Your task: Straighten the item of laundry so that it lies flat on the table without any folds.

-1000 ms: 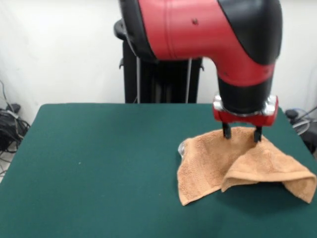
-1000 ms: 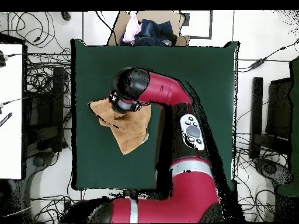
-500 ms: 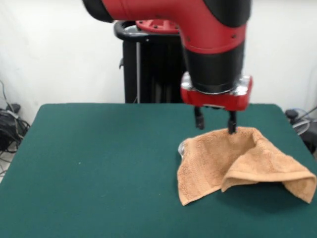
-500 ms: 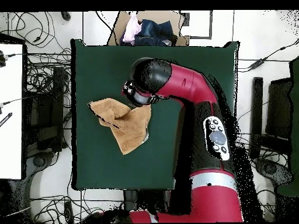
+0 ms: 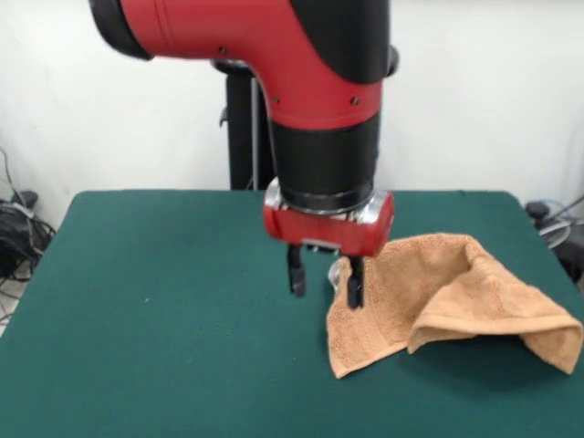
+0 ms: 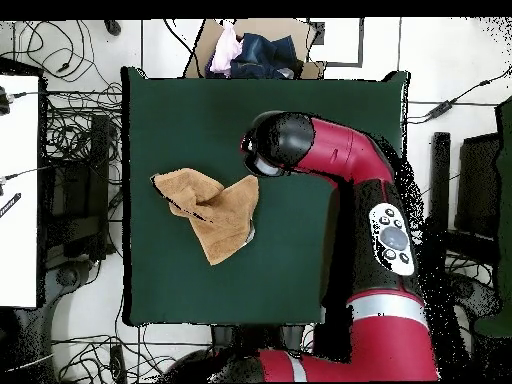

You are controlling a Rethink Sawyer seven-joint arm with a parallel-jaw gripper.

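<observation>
Clearly between grasps, we judged: the hand point(image 5: 324, 274) hung with its fingers apart and empty, one fingertip point(image 5: 354, 294) over the hand towel's point(image 5: 438, 301) edge. The towel lay rumpled on the green worktop point(image 5: 164, 310), toward that view's right, one flap doubled over. Next, we reckoned, a fresh grip on a free corner and an outward pull were needed. Only the front view showed the fingers; the overhead view hid them beneath the arm point(image 6: 340, 165) but gave the towel's point(image 6: 215, 210) outline and the box of clothes point(image 6: 255, 52) beyond the worktop point(image 6: 330, 270).
</observation>
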